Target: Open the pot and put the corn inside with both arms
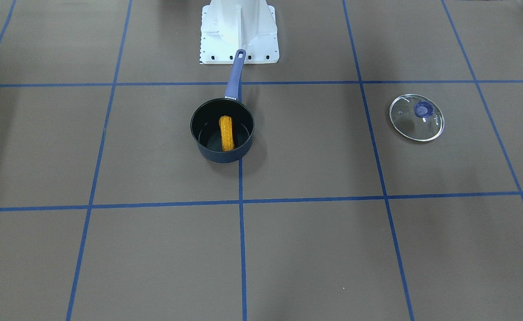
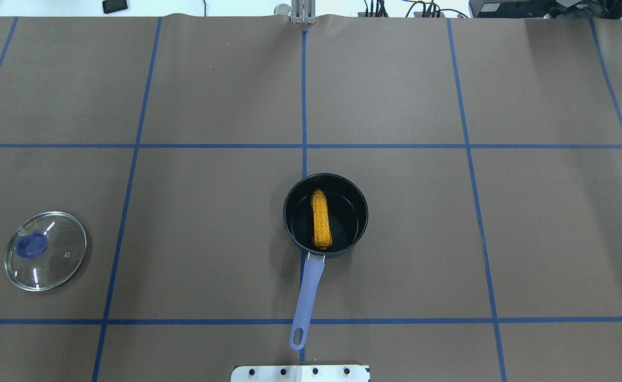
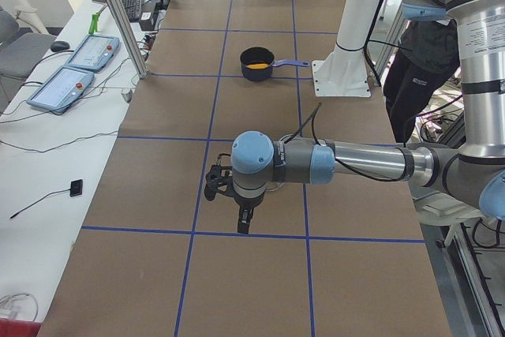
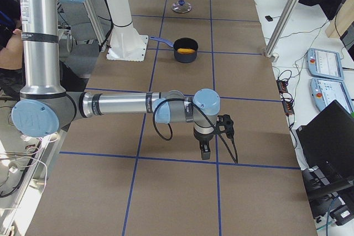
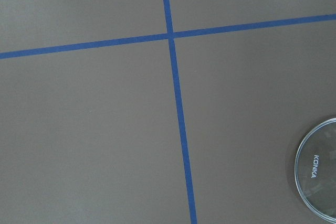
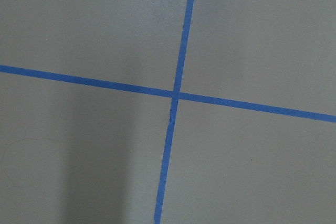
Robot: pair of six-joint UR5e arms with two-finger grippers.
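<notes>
Left arm [image 3: 363, 162]: stretched level above the desk [image 2: 210, 223], left gripper [image 3: 245, 222] pointing down; apart or together, I cannot tell.
Right arm [image 4: 121, 104]: same level reach, right gripper [image 4: 205, 148] pointing down; its state likewise not discernible.
Glass lid [image 2: 45, 250]: flat on the desk, knob [image 2: 31, 245] up, well apart from the pot [image 2: 357, 209].
Pot: uncovered, handle [image 2: 309, 297] toward my base [image 2: 300, 373].
Corn [image 2: 321, 220]: lying inside the pot, along its bottom.
</notes>
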